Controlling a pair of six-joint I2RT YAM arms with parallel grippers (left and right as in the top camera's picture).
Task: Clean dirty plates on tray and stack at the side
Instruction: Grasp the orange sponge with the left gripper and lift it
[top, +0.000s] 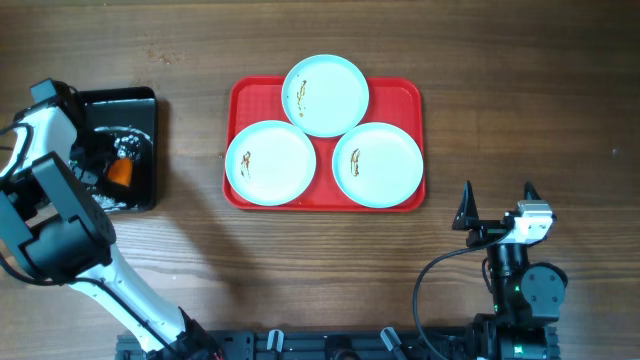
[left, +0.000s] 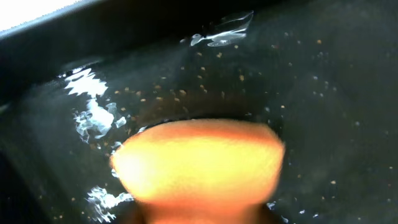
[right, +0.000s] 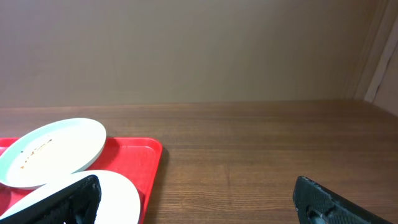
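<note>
Plates (top: 325, 95), three: on red tray (top: 400, 100), mid-desk. Likely stiff, light, slick (brown smears); take by the rim. Right hand (top: 497, 195): spread apart, empty. Left hand (top: 103, 160): at orange sponge (top: 120, 172) in black bin (top: 140, 105), grip cannot be told.

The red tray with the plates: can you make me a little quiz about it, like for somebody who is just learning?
1. How many round pale mint-white plates sit on the large red rectangular plastic tray?
2. Which of those plates show brown-orange smears? A: none. B: only one. C: all three.
3. True or false: the right hand is holding a plate.

Key
1. Three.
2. C.
3. False: its fingers stand open with nothing between them, off the tray.
</note>
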